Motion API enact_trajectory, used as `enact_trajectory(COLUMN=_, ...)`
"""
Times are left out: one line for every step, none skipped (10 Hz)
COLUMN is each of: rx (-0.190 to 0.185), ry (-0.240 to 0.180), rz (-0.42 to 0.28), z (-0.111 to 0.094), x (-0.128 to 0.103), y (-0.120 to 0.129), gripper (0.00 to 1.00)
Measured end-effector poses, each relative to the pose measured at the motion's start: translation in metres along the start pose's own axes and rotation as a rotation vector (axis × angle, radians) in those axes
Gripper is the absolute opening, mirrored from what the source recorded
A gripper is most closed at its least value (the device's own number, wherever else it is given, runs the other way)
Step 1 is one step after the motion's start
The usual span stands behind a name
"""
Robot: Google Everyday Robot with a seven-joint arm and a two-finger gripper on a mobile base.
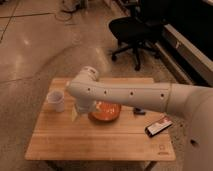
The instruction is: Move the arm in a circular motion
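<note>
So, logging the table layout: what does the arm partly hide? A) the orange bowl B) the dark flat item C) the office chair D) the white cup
A: the arm crosses the far edge of the orange bowl; the gripper hangs between it and the white cup.

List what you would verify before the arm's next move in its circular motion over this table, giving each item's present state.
1. End effector located: hanging over the table, between the white cup and the orange bowl. Ok.
2. White cup upright, just left of the end effector: ok.
3. Gap between end effector and orange bowl: cannot tell, they overlap in this view.
4. Arm height above the bowl it crosses: cannot tell.
5. Dark flat device lying flat near the table's right edge: ok.
6. Office chair standing well behind the table: ok.
</note>
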Motion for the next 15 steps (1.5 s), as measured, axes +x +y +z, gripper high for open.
enact_trajectory(rx=-0.009, ry=-0.001, rz=-0.025, z=-0.003, x=0.019, y=0.006, gripper=0.80)
enact_trajectory(rx=-0.020, ry=0.001, rz=-0.039, z=-0.005, x=0.036, y=0.014, gripper=0.80)
enact_trajectory(rx=-0.041, ry=0.001, rz=-0.046, z=-0.008, x=0.057, y=0.029, gripper=0.80)
enact_trajectory(rx=-0.058, ry=0.001, rz=-0.042, z=-0.010, x=0.071, y=0.042, gripper=0.80)
enact_trajectory(rx=-0.071, ry=0.003, rz=-0.038, z=-0.011, x=0.083, y=0.053, gripper=0.80)
enact_trajectory(rx=-0.092, ry=0.008, rz=-0.032, z=-0.013, x=0.108, y=0.070, gripper=0.80)
enact_trajectory(rx=-0.102, ry=0.007, rz=-0.029, z=-0.013, x=0.122, y=0.078, gripper=0.80)
enact_trajectory(rx=-0.113, ry=0.008, rz=-0.019, z=-0.012, x=0.138, y=0.089, gripper=0.80)
enact_trajectory(rx=-0.126, ry=0.010, rz=0.000, z=-0.010, x=0.153, y=0.103, gripper=0.80)
enact_trajectory(rx=-0.134, ry=0.011, rz=0.035, z=-0.008, x=0.163, y=0.122, gripper=0.80)
enact_trajectory(rx=-0.147, ry=0.011, rz=0.085, z=-0.005, x=0.169, y=0.148, gripper=0.80)
enact_trajectory(rx=-0.153, ry=0.012, rz=0.127, z=-0.002, x=0.171, y=0.168, gripper=0.80)
enact_trajectory(rx=-0.162, ry=0.012, rz=0.195, z=0.001, x=0.169, y=0.200, gripper=0.80)
enact_trajectory(rx=-0.171, ry=0.011, rz=0.253, z=0.003, x=0.164, y=0.226, gripper=0.80)
enact_trajectory(rx=-0.177, ry=0.011, rz=0.298, z=0.004, x=0.158, y=0.247, gripper=0.80)
